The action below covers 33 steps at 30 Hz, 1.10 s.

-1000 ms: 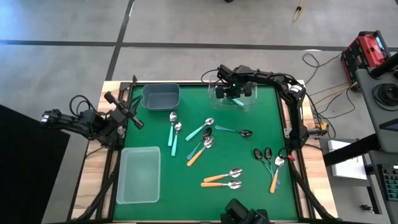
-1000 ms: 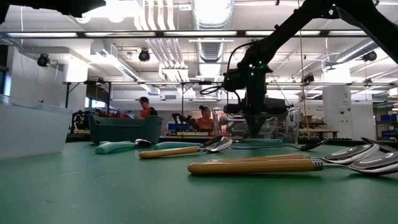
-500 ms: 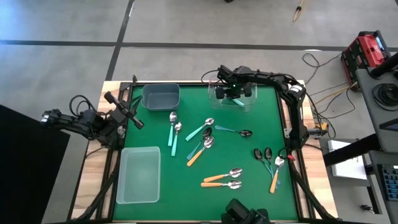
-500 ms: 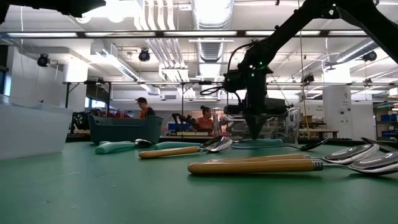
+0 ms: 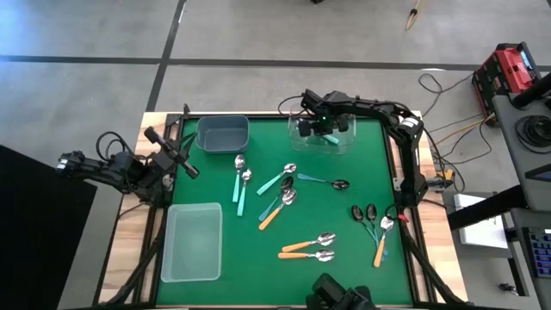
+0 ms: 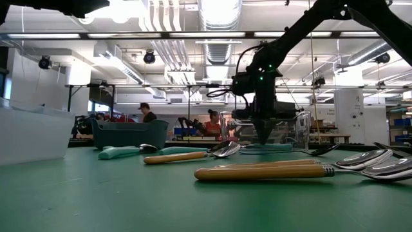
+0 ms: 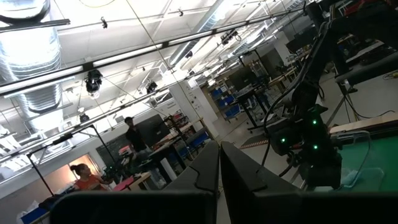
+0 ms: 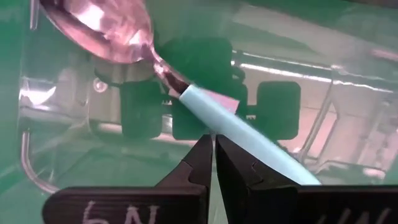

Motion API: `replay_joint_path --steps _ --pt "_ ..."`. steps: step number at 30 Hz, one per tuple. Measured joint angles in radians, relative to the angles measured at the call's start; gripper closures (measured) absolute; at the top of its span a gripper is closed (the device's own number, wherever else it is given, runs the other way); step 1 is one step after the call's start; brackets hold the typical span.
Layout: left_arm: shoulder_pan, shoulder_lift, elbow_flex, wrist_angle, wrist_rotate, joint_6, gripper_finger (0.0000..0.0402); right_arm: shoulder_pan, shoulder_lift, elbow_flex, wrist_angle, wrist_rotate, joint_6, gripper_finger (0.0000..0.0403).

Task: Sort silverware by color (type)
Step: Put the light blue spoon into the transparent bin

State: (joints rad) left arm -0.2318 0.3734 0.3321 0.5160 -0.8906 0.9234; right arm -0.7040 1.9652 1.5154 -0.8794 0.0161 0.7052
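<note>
The right tool (image 5: 325, 129) hangs over the clear bin (image 5: 344, 143) at the far edge of the desk (image 5: 258, 250), its fingers pressed together on nothing. In the right wrist view a teal-handled spoon (image 8: 236, 127) lies on the bin's floor just under the fingertips, already let go. The left tool (image 5: 169, 151) waits at the desk's left edge by the dark bin (image 5: 223, 132), fingers together and empty.

The rest of the silverware lies loose on the green mat: two teal spoons (image 5: 241, 185) below the dark bin, a mixed cluster (image 5: 280, 194) mid-desk, a dark spoon (image 5: 331, 183) with a thin blue handle beside it, two orange spoons (image 5: 308, 247) near the front, and a small group (image 5: 374, 220) toward the right. A pale bin (image 5: 193, 241) sits front left.

The step in hand looks like nudging the teal spoon in the clear bin with closed fingers. Clearing out afterwards is best done by lifting straight up until the fingers are above the wall, then travelling; a sideways start risks nudging the light bin. The next pick should probably be another teal handle, taken mid-handle with the fingers across it.

Against the earlier frames almost nothing differs: both arms and every spoon on the mat sit where they were; only the teal spoon in the clear bin and a person in the room behind have shifted slightly.
</note>
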Motion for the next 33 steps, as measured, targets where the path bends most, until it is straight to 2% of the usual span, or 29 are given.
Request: replay_joint_path --steps 3,9,18,23,33 --pt "0.000 0.000 0.000 0.000 0.000 0.000 0.0401 -0.002 0.000 0.000 -0.006 -0.043 0.000 0.0390" --pt "0.000 0.000 0.000 0.000 0.000 0.000 0.0401 -0.007 0.001 0.000 -0.005 -0.040 -0.010 0.0390" --pt "0.000 0.000 0.000 0.000 0.000 0.000 0.0401 -0.021 0.002 -0.004 -0.003 0.017 -0.013 0.0390" --pt "0.000 0.000 0.000 0.000 0.000 0.000 0.0401 -0.023 0.002 -0.004 0.002 0.090 -0.027 0.0390" --pt "0.000 0.000 0.000 0.000 0.000 0.000 0.0401 -0.035 0.002 -0.004 0.059 0.112 -0.067 0.0390"
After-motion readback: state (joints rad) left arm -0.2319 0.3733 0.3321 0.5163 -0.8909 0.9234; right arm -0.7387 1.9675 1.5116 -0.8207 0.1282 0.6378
